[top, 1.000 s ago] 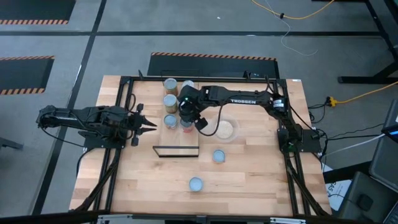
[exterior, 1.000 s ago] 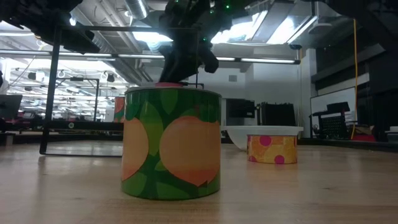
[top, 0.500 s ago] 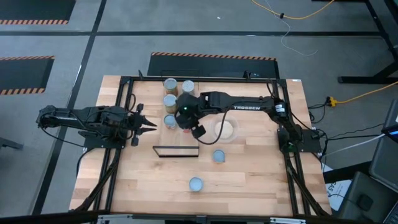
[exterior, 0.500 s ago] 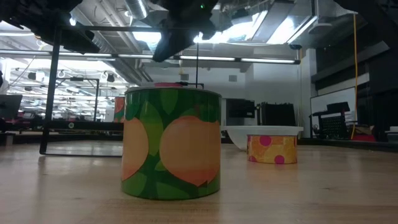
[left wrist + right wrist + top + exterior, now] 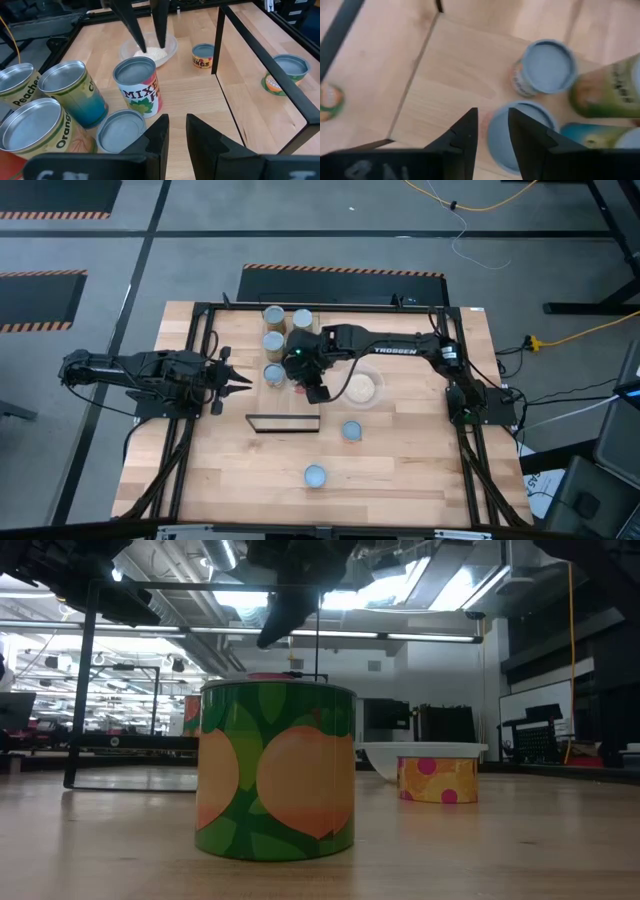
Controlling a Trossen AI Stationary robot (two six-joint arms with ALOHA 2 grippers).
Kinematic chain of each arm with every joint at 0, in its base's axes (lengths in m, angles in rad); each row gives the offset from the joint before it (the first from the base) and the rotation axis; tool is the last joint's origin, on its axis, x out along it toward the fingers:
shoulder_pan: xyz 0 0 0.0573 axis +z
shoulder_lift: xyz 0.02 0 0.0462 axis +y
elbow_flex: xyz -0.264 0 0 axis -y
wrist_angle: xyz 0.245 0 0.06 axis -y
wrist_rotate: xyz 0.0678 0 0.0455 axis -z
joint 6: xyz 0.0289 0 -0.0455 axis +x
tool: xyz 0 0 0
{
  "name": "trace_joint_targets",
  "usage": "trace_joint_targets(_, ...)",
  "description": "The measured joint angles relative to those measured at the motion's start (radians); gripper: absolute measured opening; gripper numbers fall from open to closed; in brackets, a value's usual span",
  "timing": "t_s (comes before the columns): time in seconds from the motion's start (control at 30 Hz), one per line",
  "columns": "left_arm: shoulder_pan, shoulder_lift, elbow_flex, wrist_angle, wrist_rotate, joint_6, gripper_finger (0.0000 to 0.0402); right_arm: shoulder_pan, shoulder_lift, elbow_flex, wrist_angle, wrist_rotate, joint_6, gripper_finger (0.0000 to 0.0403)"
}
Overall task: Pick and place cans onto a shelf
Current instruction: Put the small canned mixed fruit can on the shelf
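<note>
Beige grains fill the clear bowl (image 5: pixel 361 388) beside the right gripper (image 5: pixel 313 389), its fingers apart, empty.

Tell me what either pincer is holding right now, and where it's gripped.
Nothing is held. The right pincer hovers open above the red-labelled can; the left pincer waits, empty.

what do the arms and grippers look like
Both arms are dark, near black, built of jointed segments. The right arm carries white TROSSEN lettering and a small green light near its wrist. The left arm shows no lettering. Each ends in two slim, tapered black fingers: left gripper, right gripper. Black cables run along the table's side rails.
</note>
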Motion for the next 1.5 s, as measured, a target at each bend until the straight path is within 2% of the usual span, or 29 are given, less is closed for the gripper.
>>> trace_joint_targets(0.3, 0.000, 0.000, 0.000, -0.001, 0.000, 0.000, 0.0058, -0.002, 0.046, -0.002, -0.008, -0.028, -0.001, 0.0112)
trace_joint_targets(0.53, 0.000, 0.000, 0.000, -0.002, 0.003, 0.000, 0.0058, -0.002, 0.067, 0.001, -0.002, 0.078, -0.005, 0.0112)
trace_joint_targets(1.03, 0.000, 0.000, 0.000, -0.002, 0.003, 0.000, 0.0058, -0.002, 0.072, -0.002, -0.012, 0.087, -0.002, 0.0110)
trace_joint_targets(1.17, 0.000, 0.000, 0.000, -0.002, 0.003, 0.000, 0.0058, -0.002, 0.072, -0.002, -0.012, 0.087, -0.006, 0.0086)
trace_joint_targets(1.37, 0.000, 0.000, 0.000, -0.002, 0.003, 0.000, 0.0058, -0.004, 0.071, -0.002, -0.011, 0.085, -0.009, 0.0016)
trace_joint_targets(1.5, 0.000, 0.000, 0.000, -0.002, 0.003, 0.000, 0.0058, -0.005, 0.070, -0.001, -0.019, 0.083, -0.031, 0.0014)
